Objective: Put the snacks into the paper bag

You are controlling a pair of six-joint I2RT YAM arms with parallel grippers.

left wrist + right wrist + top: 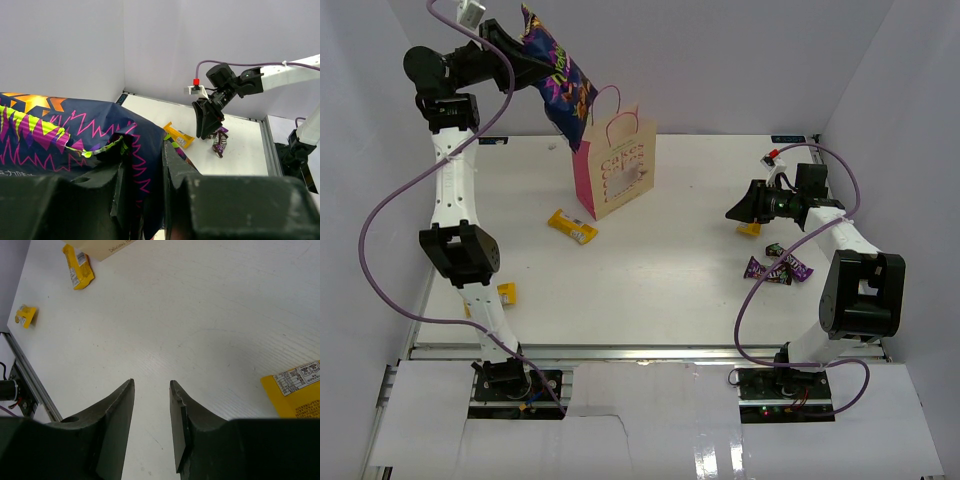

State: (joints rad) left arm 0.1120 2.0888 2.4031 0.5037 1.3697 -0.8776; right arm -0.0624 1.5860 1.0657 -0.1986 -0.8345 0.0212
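My left gripper (pixel 525 50) is shut on the glossy purple chip bag (pixel 558 80), which hangs high at the back left with its lower end just above and left of the paper bag (pixel 615 165). In the left wrist view the chip bag (pixel 60 135) is pinched between the fingers (pixel 175 165). The tan paper bag stands upright with its pink handles up. My right gripper (pixel 735 212) hovers open and empty (pixel 151 382) over the table at the right, beside a yellow bar (pixel 297 390). Dark purple candy packets (pixel 778 268) lie near it.
One yellow bar (pixel 572 226) lies in front of the paper bag, and another (pixel 507 293) sits beside the left arm. White walls close in the table on the left, back and right. A metal rail (pixel 650 352) runs along the near edge.
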